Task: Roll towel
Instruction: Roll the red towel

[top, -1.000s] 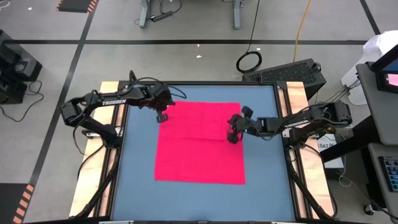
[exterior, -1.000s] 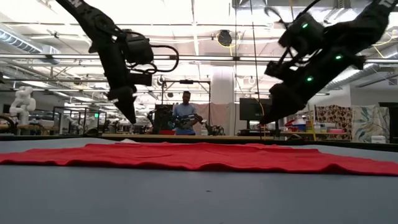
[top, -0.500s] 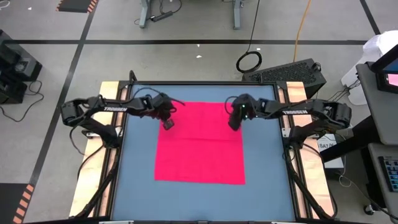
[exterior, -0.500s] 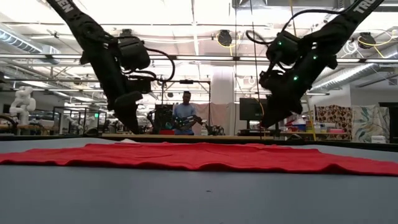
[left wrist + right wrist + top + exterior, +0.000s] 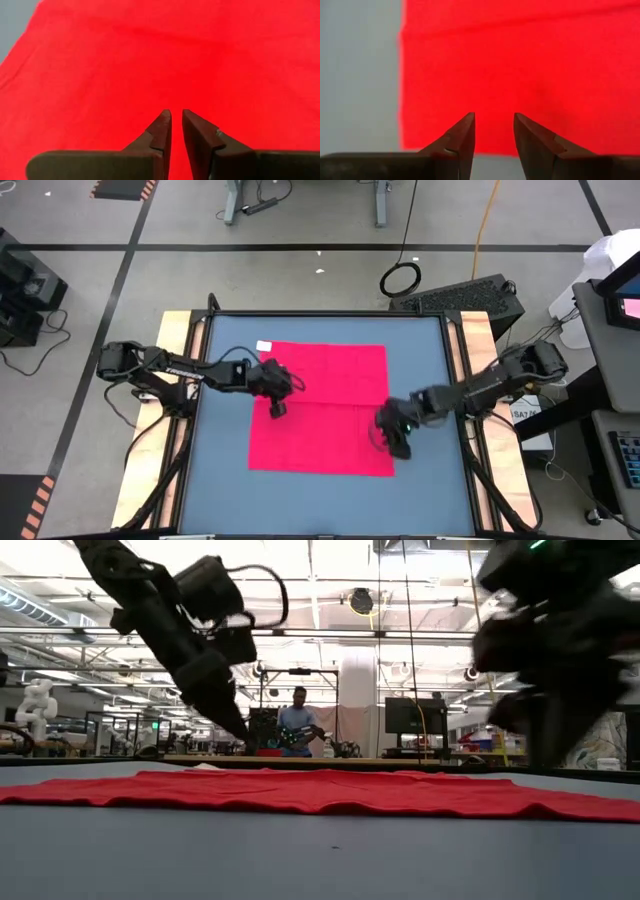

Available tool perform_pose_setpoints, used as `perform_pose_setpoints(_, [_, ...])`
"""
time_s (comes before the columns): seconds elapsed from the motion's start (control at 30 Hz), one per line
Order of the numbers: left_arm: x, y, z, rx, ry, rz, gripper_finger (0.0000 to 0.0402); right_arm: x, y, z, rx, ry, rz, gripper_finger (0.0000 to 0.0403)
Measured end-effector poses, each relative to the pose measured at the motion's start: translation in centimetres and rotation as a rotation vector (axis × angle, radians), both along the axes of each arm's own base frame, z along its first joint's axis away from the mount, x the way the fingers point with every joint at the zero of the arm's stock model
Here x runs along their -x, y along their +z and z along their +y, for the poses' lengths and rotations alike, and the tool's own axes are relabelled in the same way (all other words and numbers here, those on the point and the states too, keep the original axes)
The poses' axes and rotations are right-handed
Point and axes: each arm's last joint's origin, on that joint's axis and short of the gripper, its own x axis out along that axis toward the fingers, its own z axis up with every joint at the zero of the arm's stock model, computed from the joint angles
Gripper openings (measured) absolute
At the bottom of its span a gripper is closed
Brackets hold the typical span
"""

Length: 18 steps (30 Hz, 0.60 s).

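Both arms have shifted toward the lower part of the overhead frame within the past second. The left gripper [image 5: 277, 409], earlier near the towel's [image 5: 330, 375] upper-left corner, now sits lower over the cloth's left-centre, its fingers [image 5: 161, 131] nearly together with only a thin gap. The right gripper [image 5: 397, 446], which half a second ago had swung up to the towel's upper-right edge, has dropped to the lower-right corner of the cloth, its tips a little apart. In the level view the right arm [image 5: 560, 650] now looms larger at the frame's right edge, and the left arm [image 5: 190, 630] leans lower toward centre.
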Motion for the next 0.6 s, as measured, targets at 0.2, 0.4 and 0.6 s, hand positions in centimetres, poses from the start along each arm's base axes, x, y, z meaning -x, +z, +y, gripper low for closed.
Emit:
perform_pose_setpoints(0.2, [-0.6,0.5,-2.2,-0.017,-0.046,-0.066,0.0054,2.3,0.3,6.2,-0.008,0.007,-0.056,0.0126])
perform_pose_setpoints(0.4, [-0.5,0.4,-3.9,-0.016,-0.013,-0.073,0.0054,4.1,0.8,10.0,0.045,0.055,-0.252,0.0133])
perform_pose_setpoints(0.6, [-0.5,0.1,-5.9,-0.010,-0.024,-0.067,0.0054,4.4,-1.2,10.9,0.139,0.053,-0.232,0.0162])
